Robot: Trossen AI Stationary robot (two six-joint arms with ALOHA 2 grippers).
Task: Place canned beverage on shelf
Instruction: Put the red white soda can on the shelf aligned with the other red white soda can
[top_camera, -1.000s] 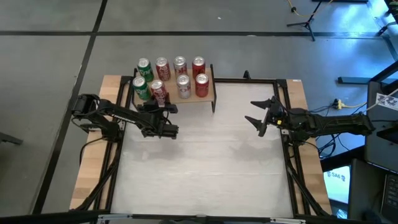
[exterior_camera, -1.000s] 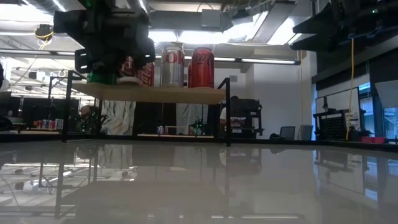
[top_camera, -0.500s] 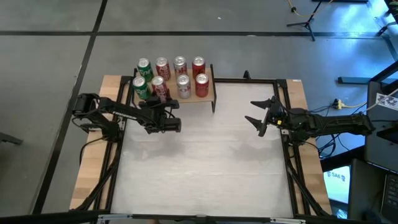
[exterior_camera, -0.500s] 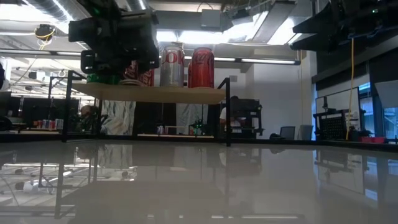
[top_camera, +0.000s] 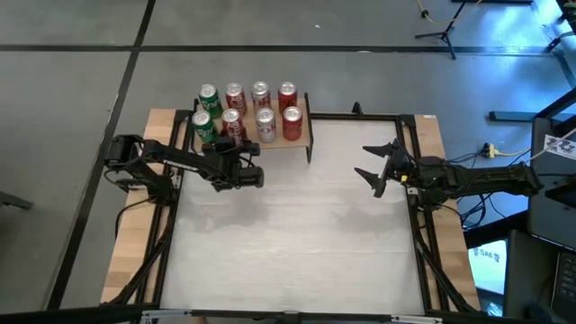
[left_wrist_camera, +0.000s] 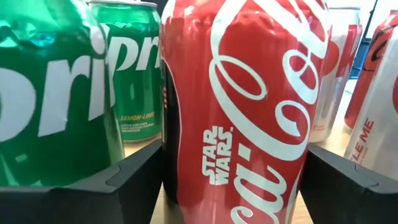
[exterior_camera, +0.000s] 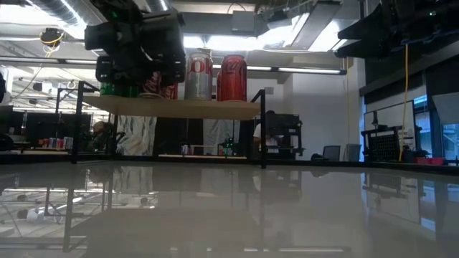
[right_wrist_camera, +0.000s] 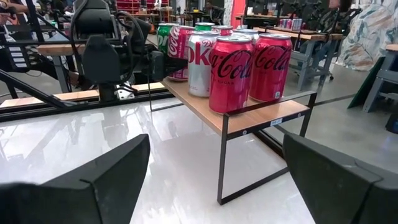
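High view: shelf (top_camera: 298, 139) at the table's (top_camera: 297, 243) far edge, carrying eight cans in two rows of four. My left gripper (top_camera: 232, 142) sits at the shelf's front edge around the red Coca-Cola can (top_camera: 231, 122), second in the front row beside a green Sprite can (top_camera: 203, 126). My right gripper (top_camera: 376, 168) hovers well apart over the table, fingers spread and empty.

Low view: my left gripper (exterior_camera: 147, 72) covers the front cans at shelf (exterior_camera: 215, 109) level.

Left wrist view: Coca-Cola can (left_wrist_camera: 242, 106) upright between my fingers (left_wrist_camera: 93, 186); grip or release, I cannot tell.

Right wrist view: shelf (right_wrist_camera: 249, 118) and cans ahead, between my spread fingers (right_wrist_camera: 93, 180).
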